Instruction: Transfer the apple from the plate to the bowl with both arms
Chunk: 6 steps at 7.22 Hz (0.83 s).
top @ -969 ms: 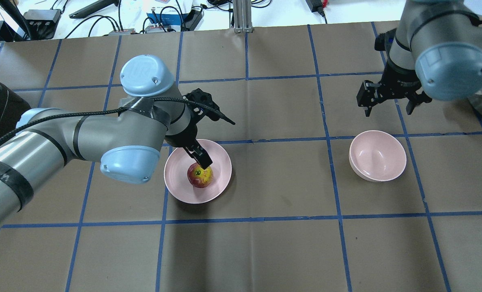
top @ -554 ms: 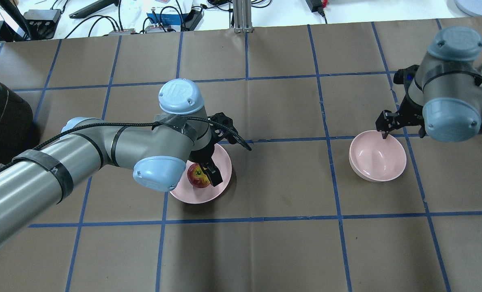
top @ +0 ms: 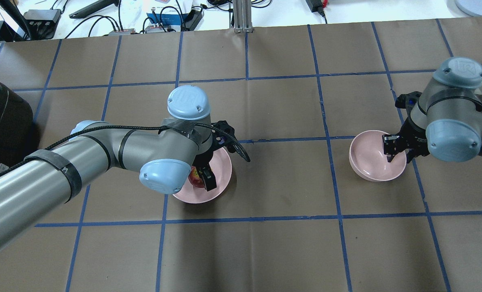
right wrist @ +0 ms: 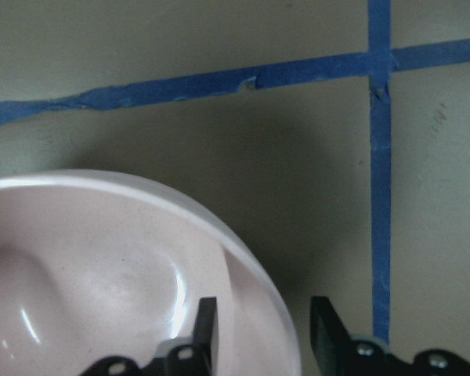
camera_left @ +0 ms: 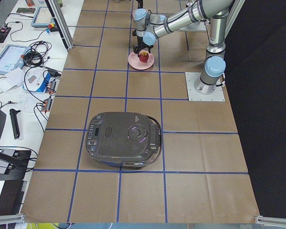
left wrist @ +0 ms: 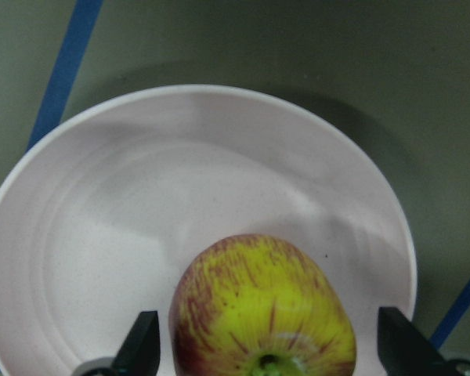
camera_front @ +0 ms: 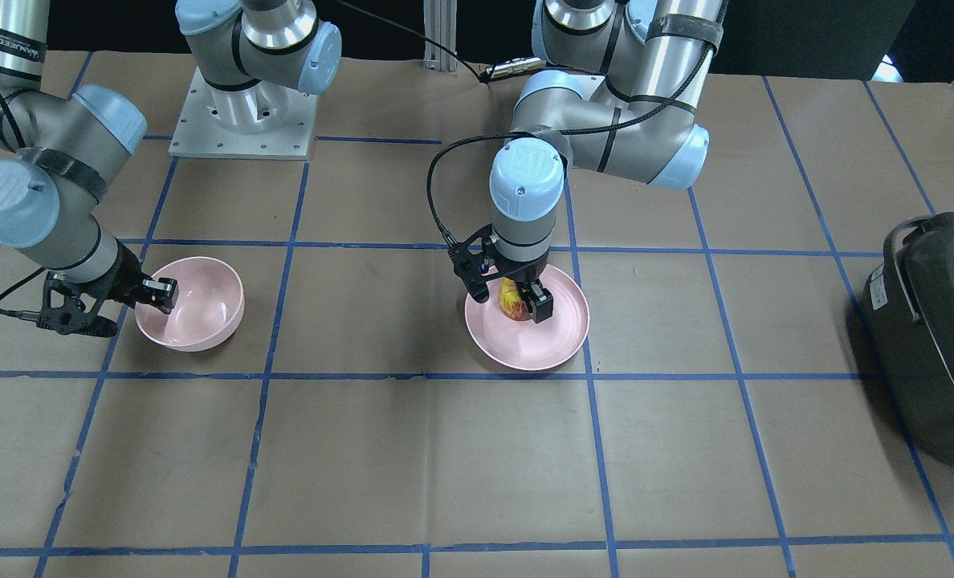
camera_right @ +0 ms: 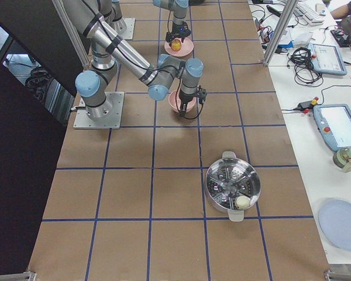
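The small red-and-yellow apple (camera_front: 510, 308) lies on the flat pink plate (camera_front: 561, 341). My left gripper (camera_front: 512, 298) is lowered onto the plate and open, one finger on each side of the apple with small gaps, as the left wrist view shows the apple (left wrist: 262, 309) and the plate (left wrist: 133, 196). From overhead the left wrist hides most of the apple (top: 194, 179). The deep pink bowl (top: 366, 164) stands to the right. My right gripper (top: 399, 155) is open and astride the bowl's rim (right wrist: 243, 258), one finger inside and one outside.
A black rice cooker (camera_front: 939, 337) stands at the table end on my left. A steel steamer pot (camera_right: 233, 187) stands at the end on my right. The arms' base plate (camera_front: 240, 120) is at the table's rear. Blue tape lines grid the brown surface.
My left gripper has moved down over the apple, and its wrist now covers most of it from overhead. My right gripper has come down from behind the bowl onto its rim.
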Each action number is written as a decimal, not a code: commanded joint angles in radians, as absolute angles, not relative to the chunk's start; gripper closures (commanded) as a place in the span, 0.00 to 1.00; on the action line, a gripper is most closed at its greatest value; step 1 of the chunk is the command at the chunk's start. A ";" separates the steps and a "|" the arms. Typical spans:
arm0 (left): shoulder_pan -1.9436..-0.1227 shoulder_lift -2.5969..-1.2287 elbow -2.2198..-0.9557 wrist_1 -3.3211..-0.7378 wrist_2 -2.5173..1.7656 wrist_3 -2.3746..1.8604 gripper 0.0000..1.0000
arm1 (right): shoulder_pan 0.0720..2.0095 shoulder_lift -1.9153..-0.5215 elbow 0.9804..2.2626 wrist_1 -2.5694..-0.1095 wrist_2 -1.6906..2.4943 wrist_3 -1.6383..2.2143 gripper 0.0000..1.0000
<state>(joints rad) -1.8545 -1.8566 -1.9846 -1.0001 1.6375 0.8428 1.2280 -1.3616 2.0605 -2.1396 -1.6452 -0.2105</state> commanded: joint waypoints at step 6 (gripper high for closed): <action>-1.859 -1.792 -1.724 -1.289 1.634 0.620 0.59 | 1.460 -1.393 1.904 -1.954 -1.451 -0.003 0.98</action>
